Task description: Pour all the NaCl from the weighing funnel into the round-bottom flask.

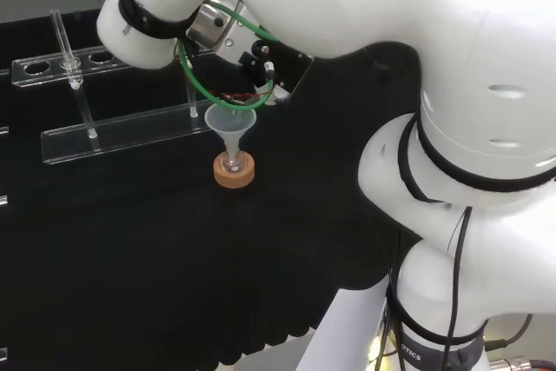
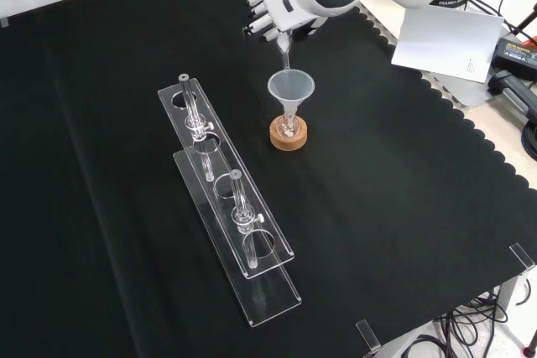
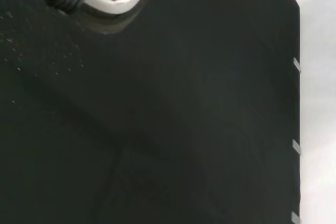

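My fingers (image 2: 267, 16) clasp the weighing funnel (image 2: 284, 49), spout tipped below them into the funnel (image 2: 290, 90) feeding the flask (image 2: 289, 130).

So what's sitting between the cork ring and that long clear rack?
Nothing: in the front view, only bare black cloth lies between the cork ring and the clear rack.

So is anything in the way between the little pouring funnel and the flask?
Nothing blocks it. A clear plastic cone funnel sits in the round-bottom flask on its cork ring stand, and the clear weighing funnel's spout, held by the black and white hand, points down into that cone's open mouth.
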### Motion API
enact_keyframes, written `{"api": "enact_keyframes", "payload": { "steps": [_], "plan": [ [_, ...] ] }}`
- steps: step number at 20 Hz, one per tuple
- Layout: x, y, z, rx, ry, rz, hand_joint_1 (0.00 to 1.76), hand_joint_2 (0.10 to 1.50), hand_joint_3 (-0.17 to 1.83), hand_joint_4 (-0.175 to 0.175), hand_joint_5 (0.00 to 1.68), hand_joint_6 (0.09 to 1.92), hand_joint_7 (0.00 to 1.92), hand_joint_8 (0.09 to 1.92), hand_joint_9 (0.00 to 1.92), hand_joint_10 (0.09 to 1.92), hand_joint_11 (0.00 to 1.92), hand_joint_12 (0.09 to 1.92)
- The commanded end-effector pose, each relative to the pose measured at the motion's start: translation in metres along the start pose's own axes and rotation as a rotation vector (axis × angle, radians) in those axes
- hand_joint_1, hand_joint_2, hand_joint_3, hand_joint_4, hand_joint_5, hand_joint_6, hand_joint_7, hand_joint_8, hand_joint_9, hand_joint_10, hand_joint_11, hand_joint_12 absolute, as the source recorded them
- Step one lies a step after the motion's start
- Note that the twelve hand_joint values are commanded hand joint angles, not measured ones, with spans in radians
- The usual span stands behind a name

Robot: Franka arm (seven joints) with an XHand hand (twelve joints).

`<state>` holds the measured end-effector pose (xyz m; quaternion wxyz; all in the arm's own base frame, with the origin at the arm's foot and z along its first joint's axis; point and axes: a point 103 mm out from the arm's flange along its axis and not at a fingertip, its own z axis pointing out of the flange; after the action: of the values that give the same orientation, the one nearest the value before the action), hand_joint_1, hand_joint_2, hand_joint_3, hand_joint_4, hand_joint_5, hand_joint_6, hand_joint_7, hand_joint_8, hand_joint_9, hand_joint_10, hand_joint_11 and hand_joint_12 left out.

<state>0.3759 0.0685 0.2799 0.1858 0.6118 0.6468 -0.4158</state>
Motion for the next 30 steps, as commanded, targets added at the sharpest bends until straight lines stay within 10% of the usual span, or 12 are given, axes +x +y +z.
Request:
{"api": "enact_keyframes", "payload": {
  "steps": [1, 30],
  "plan": [
    [0.011, -0.003, -0.014, -0.039, -0.056, -0.023, 1.12, 0.74, 0.46, 0.175, 1.33, 0.50, 0.49, 0.71, 1.07, 0.26, 0.97, 0.96],
    [0.023, -0.002, -0.024, -0.026, -0.289, -0.021, 1.12, 0.74, 0.46, 0.175, 1.33, 0.50, 0.49, 0.71, 1.07, 0.25, 0.97, 0.96]
  ]
}}
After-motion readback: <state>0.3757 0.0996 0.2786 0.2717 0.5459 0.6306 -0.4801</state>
